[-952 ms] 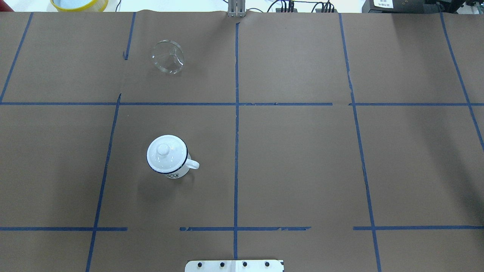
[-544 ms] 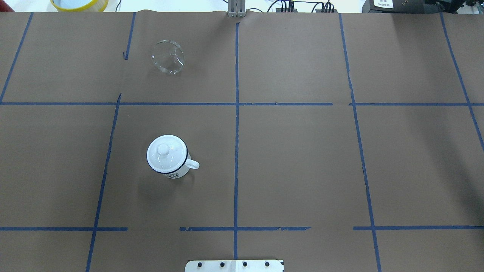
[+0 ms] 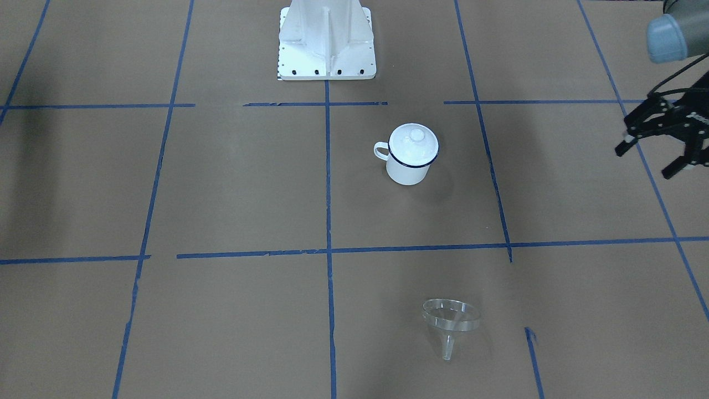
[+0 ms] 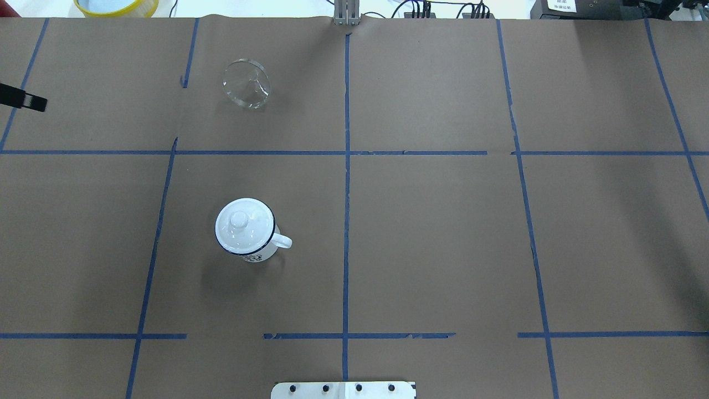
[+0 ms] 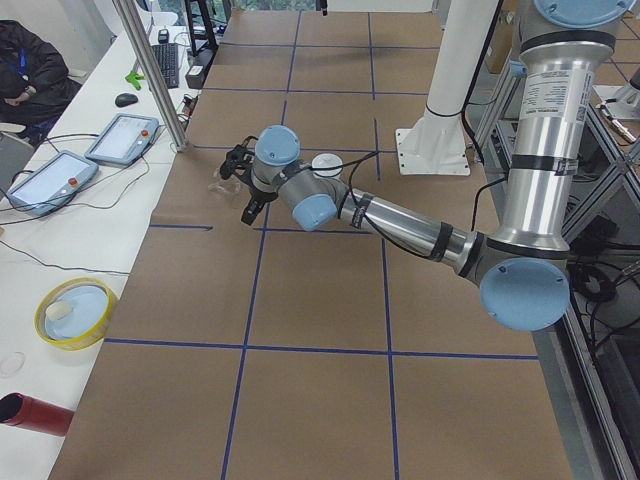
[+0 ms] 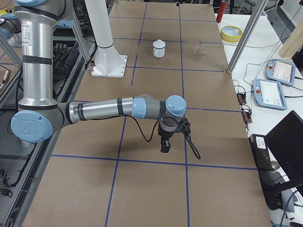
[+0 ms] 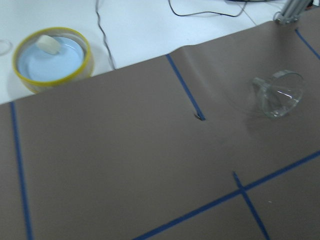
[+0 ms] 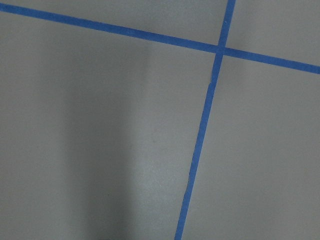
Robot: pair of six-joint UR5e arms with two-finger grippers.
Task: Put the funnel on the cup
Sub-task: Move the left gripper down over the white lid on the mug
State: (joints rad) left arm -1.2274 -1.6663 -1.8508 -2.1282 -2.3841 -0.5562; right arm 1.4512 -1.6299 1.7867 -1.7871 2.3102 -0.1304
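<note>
The left gripper was seen wide open and empty; the right gripper was too. Well apart from the left one, a lidded white enamel mug with a dark blue rim was stood. A small clear plastic funnel was tipped on its side, also well apart from it. It was judged light, stiff and slick, best pinched across the cone rim.

The cup is standing just right of the frame's centre, with a lid sitting on it and its handle pointing frame-left. The funnel is lying tipped over at lower middle, well apart from the cup, spout pointing toward the bottom edge. The left gripper is reaching in at the right edge, fingers spread.
</note>
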